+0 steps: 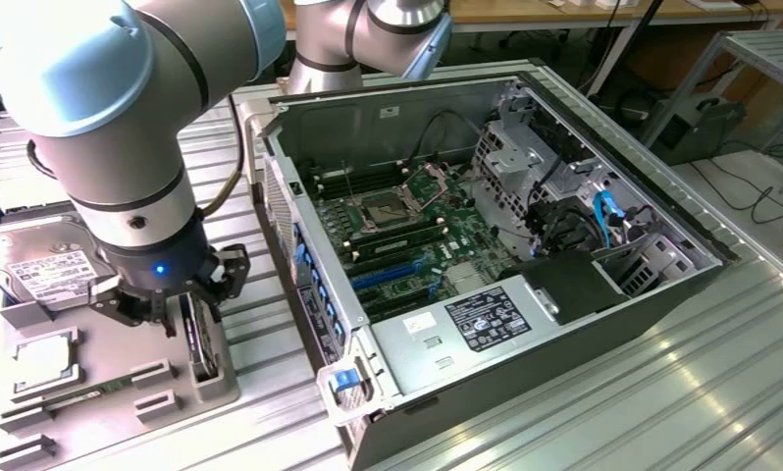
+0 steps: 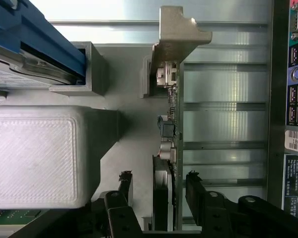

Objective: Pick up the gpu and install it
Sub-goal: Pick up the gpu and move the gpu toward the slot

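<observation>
I am straddling the gpu (image 2: 173,111) with my gripper (image 2: 158,174): one black finger (image 2: 125,181) is standing clear of the card's face, and the other is sitting just beside its far face. The gpu is standing on edge in a gray holder (image 2: 134,144), its bracket (image 2: 176,34) pointing away from me. A white block (image 2: 35,156) is lying beside it, and the case's ports (image 2: 295,94) are showing across the ribbed counter (image 2: 223,84).

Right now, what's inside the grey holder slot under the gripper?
Thin dark gpu card on edge, pale metal bracket at one end, open gripper straddling it. Lower edge covered by holder.
</observation>
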Robot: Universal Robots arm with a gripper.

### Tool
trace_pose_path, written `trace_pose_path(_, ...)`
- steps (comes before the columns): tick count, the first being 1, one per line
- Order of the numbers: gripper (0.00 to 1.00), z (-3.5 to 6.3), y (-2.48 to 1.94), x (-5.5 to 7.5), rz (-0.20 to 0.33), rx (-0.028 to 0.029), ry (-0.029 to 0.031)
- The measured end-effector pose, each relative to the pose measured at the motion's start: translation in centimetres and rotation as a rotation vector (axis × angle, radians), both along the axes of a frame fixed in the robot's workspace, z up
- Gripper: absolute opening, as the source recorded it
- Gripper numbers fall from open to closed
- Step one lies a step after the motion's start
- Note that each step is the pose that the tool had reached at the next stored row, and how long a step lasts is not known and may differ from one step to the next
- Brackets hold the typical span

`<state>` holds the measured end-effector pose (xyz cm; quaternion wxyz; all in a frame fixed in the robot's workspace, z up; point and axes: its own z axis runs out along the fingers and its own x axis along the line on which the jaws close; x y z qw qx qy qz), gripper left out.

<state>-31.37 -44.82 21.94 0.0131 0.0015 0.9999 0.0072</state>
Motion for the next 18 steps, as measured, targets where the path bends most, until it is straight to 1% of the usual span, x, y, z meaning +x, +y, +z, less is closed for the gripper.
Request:
trace_pose_path(1, 0.56, 0.0, 0.0, 0.01, 0.0, 0.0, 0.0001)
trace_pose_path(3, 0.42, 0.01, 0.0, 0.01, 0.0, -0.0002, 0.0002)
trace_pose_path(12, 0.41, 0.0, 0.0, 0.12, 0.0, -0.0002, 0.0002)
trace_pose_path(13, 0.34, 0.0, 0.0, 0.13, 0.0, -0.0002, 0.0002)
trace_pose_path(14, 0.32, 0.0, 0.0, 0.16, 0.0, -0.0002, 0.0002)
trace_pose_path(16, 0.32, -0.01, 0.0, 0.17, 0.0, -0.0003, 0.0003)
trace_pose_path(17, 0.28, -0.02, 0.0, 0.18, 0.0, -0.0002, 0.0002)
trace_pose_path(18, 0.28, -0.02, 0.0, 0.2, 0.0, -0.0002, 0.0003)
